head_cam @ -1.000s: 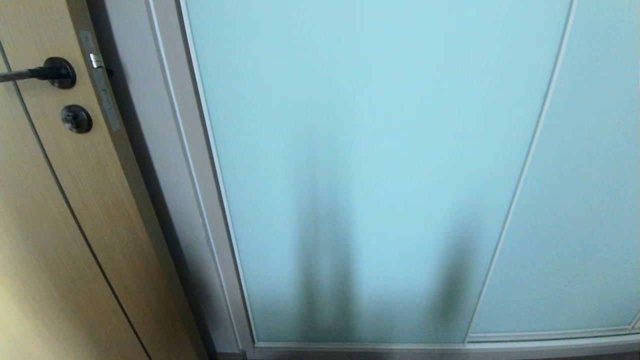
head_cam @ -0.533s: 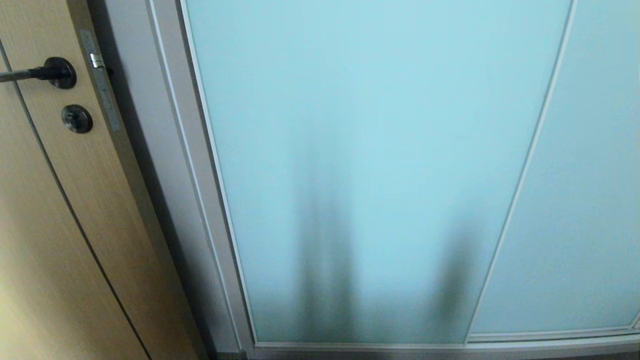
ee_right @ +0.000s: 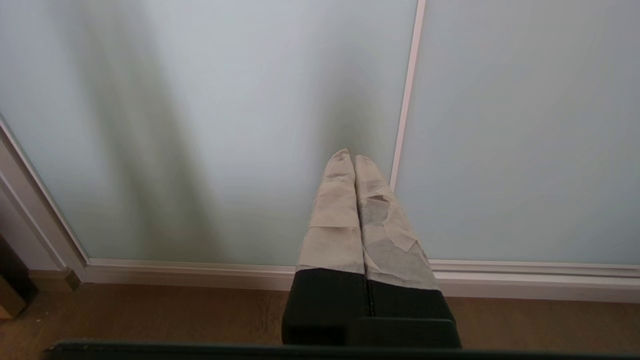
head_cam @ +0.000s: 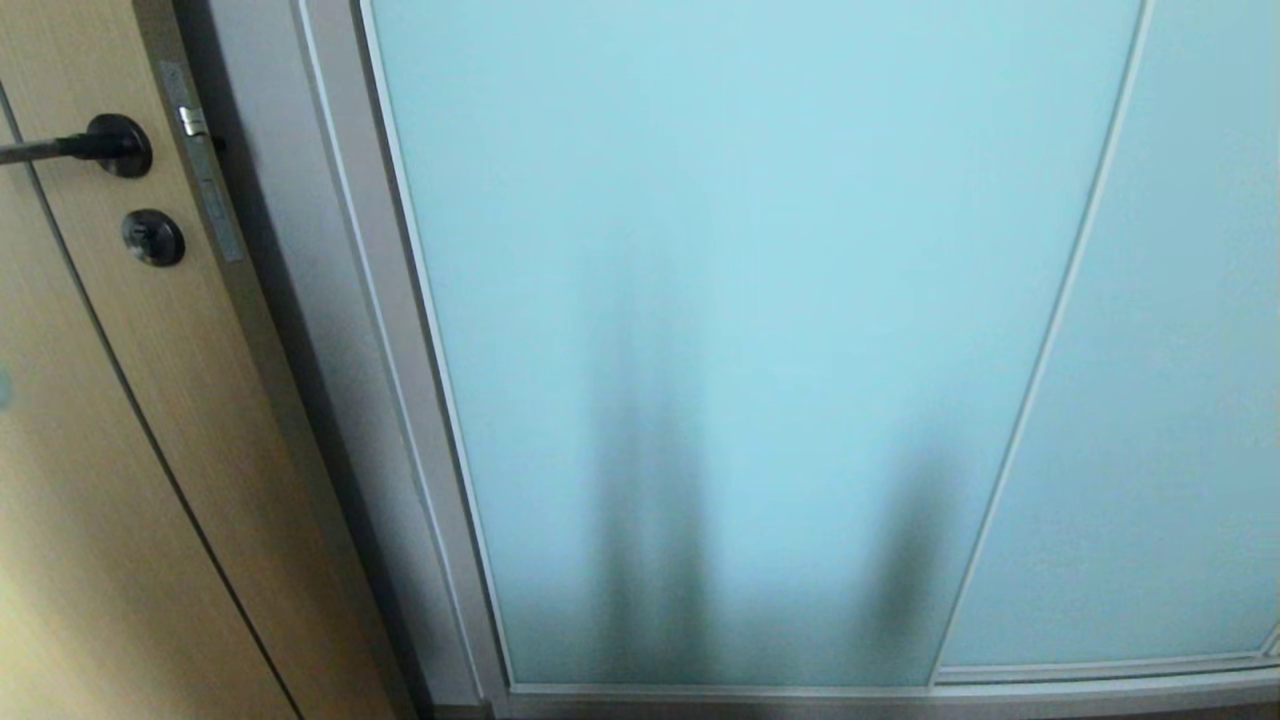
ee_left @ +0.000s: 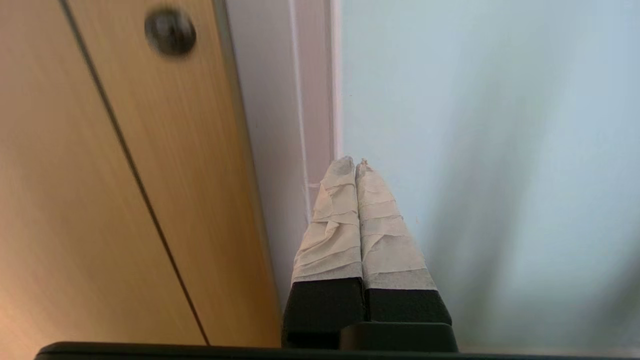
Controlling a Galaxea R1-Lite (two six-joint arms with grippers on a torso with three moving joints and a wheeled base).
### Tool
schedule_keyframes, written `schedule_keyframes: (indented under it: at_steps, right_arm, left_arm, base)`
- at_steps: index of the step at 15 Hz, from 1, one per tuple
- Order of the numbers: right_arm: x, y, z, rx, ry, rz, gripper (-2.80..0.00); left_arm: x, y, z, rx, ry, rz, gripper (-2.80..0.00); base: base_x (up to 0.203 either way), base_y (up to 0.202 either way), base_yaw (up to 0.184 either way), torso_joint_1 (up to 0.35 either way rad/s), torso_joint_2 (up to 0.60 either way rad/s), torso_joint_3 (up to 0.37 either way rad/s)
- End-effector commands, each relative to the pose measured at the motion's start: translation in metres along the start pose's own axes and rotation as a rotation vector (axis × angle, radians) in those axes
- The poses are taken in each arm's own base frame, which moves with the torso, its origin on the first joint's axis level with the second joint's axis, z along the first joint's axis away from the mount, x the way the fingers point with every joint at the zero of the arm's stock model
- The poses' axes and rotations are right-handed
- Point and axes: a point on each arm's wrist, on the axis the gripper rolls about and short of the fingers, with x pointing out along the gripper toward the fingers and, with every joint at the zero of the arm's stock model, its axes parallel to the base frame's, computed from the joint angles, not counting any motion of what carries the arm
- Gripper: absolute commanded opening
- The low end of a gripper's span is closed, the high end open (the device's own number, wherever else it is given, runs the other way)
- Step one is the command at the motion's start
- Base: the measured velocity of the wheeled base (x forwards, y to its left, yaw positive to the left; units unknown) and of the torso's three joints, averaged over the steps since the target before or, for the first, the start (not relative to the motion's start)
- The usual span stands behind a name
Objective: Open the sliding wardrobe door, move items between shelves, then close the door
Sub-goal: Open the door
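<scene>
The sliding wardrobe door [head_cam: 740,330] is a frosted pale aqua glass panel in a thin silver-grey frame, and it stands closed across most of the head view. A second glass panel [head_cam: 1160,400] overlaps it on the right. Neither arm shows in the head view. My left gripper [ee_left: 354,161] is shut and empty, its taped fingers pointing at the door's left frame edge [ee_left: 336,90]. My right gripper [ee_right: 349,156] is shut and empty, low before the glass [ee_right: 240,125] near the bottom rail. The items and the shelves are hidden behind the glass.
A light wooden door [head_cam: 110,450] with a black lever handle [head_cam: 100,146] and a round lock [head_cam: 153,237] stands to the left of the wardrobe. A grey jamb [head_cam: 290,330] separates the two. Brown floor [ee_right: 150,315] runs along the wardrobe's bottom rail [ee_right: 200,272].
The head view holds steady and the glass door has not moved. No arm has come into it.
</scene>
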Motion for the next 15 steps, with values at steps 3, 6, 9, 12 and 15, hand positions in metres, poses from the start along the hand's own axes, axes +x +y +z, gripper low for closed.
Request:
schedule_keyframes:
  at_steps: [3, 6, 9, 12, 15]
  right_arm:
    - [0.000, 0.000, 0.000, 0.000, 0.002, 0.000, -2.80]
    - [0.000, 0.000, 0.000, 0.000, 0.002, 0.000, -2.80]
    - [0.000, 0.000, 0.000, 0.000, 0.001, 0.000, -2.80]
    - [0.000, 0.000, 0.000, 0.000, 0.001, 0.000, -2.80]
    - [0.000, 0.000, 0.000, 0.000, 0.003, 0.000, -2.80]
  left_arm:
    - [0.114, 0.004, -0.009, 0.004, 0.098, 0.077, -2.80]
    - [0.163, 0.006, 0.000, 0.000, 0.038, 0.143, -2.80]
    - [0.196, 0.008, -0.013, 0.007, 0.075, 0.221, -2.80]
    - [0.219, 0.008, -0.019, 0.018, 0.069, 0.236, -2.80]
    - [0.244, 0.008, -0.029, 0.033, 0.088, 0.245, -2.80]
  base:
    - [0.000, 0.000, 0.000, 0.000, 0.00, 0.000]
    - [0.000, 0.000, 0.000, 0.000, 0.00, 0.000]
    - [0.000, 0.000, 0.000, 0.000, 0.00, 0.000]
    - [0.000, 0.000, 0.000, 0.000, 0.00, 0.000]
    - [0.000, 0.000, 0.000, 0.000, 0.00, 0.000]
